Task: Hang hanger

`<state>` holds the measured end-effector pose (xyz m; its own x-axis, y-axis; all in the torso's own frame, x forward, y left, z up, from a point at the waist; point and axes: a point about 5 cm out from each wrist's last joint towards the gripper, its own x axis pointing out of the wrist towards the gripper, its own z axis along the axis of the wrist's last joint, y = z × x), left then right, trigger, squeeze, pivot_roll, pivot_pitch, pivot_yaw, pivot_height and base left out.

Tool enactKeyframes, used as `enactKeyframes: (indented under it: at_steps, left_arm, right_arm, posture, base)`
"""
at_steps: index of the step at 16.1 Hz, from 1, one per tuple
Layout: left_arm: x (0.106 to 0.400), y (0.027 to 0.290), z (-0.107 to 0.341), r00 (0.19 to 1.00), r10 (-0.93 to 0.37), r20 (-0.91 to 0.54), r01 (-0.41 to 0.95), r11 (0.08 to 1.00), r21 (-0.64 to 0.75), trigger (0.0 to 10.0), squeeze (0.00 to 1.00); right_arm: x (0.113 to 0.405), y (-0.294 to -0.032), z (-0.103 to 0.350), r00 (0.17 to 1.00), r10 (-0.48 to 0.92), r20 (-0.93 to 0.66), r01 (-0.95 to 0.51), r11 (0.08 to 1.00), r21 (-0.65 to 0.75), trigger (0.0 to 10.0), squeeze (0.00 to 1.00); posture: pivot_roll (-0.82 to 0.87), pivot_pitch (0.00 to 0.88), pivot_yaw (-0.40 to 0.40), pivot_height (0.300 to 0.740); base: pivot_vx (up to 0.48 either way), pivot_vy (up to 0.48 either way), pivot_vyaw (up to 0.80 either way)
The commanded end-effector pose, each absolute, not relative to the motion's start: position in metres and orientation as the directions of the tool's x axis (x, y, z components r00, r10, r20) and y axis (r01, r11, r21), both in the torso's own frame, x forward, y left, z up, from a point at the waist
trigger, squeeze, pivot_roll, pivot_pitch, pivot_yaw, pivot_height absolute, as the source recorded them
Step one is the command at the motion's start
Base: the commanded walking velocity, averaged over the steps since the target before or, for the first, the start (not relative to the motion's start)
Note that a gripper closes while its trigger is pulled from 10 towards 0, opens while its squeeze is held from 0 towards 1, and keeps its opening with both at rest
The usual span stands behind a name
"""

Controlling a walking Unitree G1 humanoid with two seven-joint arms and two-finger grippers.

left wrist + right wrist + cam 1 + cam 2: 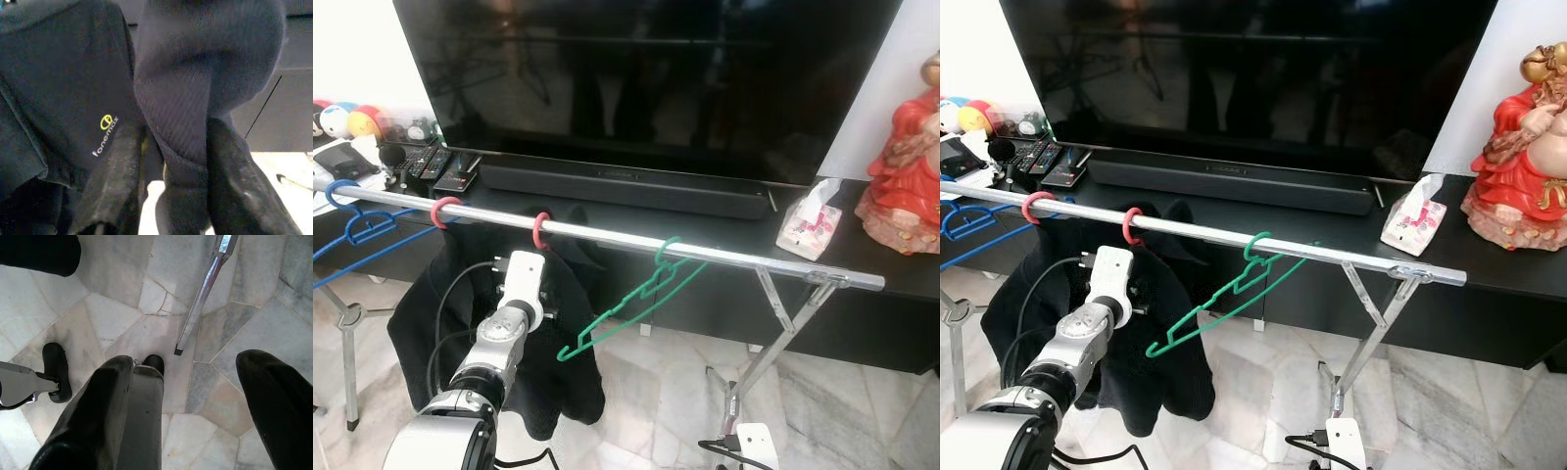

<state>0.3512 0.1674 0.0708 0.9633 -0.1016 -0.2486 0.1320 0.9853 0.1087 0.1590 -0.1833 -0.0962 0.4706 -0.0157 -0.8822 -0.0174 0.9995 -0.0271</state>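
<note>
Left gripper (168,161) is clamped on a fold of the black garment (563,382) hanging below the rail (607,233). The green hanger (631,304) hangs hooked on that rail, tilted, just to its right. Right gripper (190,401) hangs spread over the marble floor (122,298).

blue hanger (357,227) cropped, statue (906,162) cropped

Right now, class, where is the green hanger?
In the left eye view, the green hanger hangs tilted from the metal rail, right of the pink hook, below the TV.
</note>
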Motion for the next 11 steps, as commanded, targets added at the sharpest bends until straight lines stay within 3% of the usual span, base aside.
enactKeyframes:
  at_steps: [1, 7, 11]
  left_arm:
    - [0.351, 0.171, 0.075, 0.974, -0.096, -0.206, 0.122, 0.986, 0.113, 10.0, 1.0]
    - [0.334, 0.174, 0.086, 0.985, -0.166, -0.049, 0.171, 0.978, 0.118, 10.0, 1.0]
    - [0.282, 0.18, 0.084, 0.974, -0.227, -0.023, 0.226, 0.951, 0.212, 10.0, 1.0]
  right_arm:
    - [0.159, -0.184, -0.096, 0.47, -0.019, -0.882, -0.016, 0.999, -0.03, 10.0, 0.0]
    - [0.158, -0.184, -0.096, 0.476, -0.023, -0.879, -0.004, 1.0, -0.029, 10.0, 0.0]
    - [0.158, -0.186, -0.096, 0.475, -0.031, -0.879, 0.006, 0.999, -0.033, 10.0, 0.0]
  posture:
    - [-0.11, 0.0, -0.013, 0.727]
    - [-0.11, 0.0, -0.011, 0.727]
    - [-0.09, 0.0, -0.011, 0.727]
  base:
    - [0.0, 0.0, 0.0]
    - [0.0, 0.0, 0.0]
    - [0.0, 0.0, 0.0]
